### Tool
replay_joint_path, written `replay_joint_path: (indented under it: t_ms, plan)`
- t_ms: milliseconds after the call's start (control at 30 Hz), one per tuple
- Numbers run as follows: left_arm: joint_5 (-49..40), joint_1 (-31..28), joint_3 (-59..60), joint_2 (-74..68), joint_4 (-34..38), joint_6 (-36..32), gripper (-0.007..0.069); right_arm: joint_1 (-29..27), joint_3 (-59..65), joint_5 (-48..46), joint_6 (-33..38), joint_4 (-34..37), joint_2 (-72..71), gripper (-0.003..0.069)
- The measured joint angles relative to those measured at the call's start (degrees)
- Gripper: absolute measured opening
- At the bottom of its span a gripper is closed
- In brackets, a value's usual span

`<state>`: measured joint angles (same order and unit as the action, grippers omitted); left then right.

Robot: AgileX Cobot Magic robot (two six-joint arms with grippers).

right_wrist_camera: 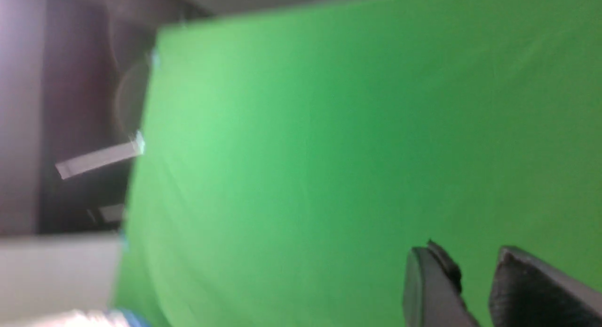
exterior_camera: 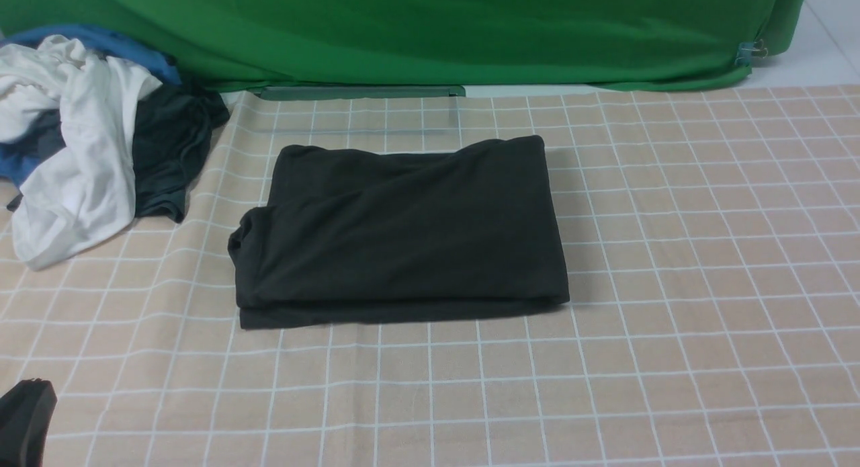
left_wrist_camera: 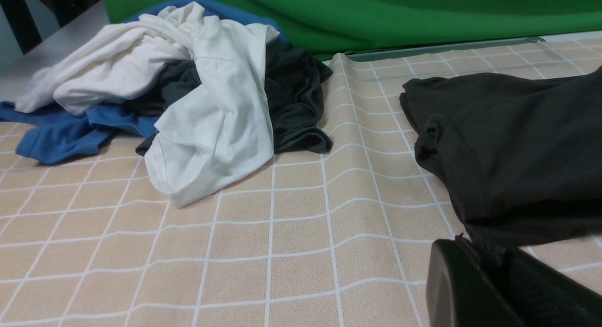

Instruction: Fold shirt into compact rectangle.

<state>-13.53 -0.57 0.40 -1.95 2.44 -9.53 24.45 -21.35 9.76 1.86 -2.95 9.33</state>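
Nearest, at the lower left corner of the front view, a dark piece of the left gripper (left_wrist_camera: 470,244); in its own wrist view the fingertips are together, nothing seen between them. Right gripper (right_wrist_camera: 477,266) out of the front view; its wrist view shows the fingertips apart, a gap between them with green behind, nothing held. That view is blurred. Next, the near stretch of tablecloth (exterior_camera: 470,393), beige with a white grid, lightly rippled toward the left. Beyond it, left of centre, the black shirt (exterior_camera: 410,238), lying on the cloth, folded into a wide, uneven block. Near edge: a lower layer shows as a strip beneath the upper one. Left side bunched, a small rounded bulge sticking out; farther back on that side another layer extends past the slanting upper fold. Right side straighter, far right corner slightly peaked. No gripper touches it. Left of the shirt and apart from it, a loose heap: white garment (exterior_camera: 97,144) draped on top, dark garment (exterior_camera: 171,151) on the side toward the shirt, blue cloth (exterior_camera: 127,49) behind and underneath. Past the shirt, a flat dark green strip (exterior_camera: 363,93) along the table's far edge. Farthest, green drape (exterior_camera: 437,33) hanging across the back, a clip (exterior_camera: 751,52) at its right end.
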Motion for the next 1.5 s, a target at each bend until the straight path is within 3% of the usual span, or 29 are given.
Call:
replay_joint_path:
  t_ms: [267,367,500,1500]
  plan:
    - [-0.06,0.0,0.0,0.0,0.0,0.0,0.0022,-16.96,16.62,-10.5,2.86,0.0,-0.05,0.0237]
    - [-0.06,0.0,0.0,0.0,0.0,0.0,0.0022,-19.72,20.59,-11.92,2.86,0.0,-0.35,0.0237]
    - [-0.18,0.0,0.0,0.0,-0.15,0.0,0.0022,-23.79,21.88,-21.04,2.86,0.0,-5.1,0.0237]
    - [-0.23,0.0,0.02,0.05,-0.4,0.02,0.0022,-24.17,21.88,-23.85,2.71,0.0,-8.97,0.0237]
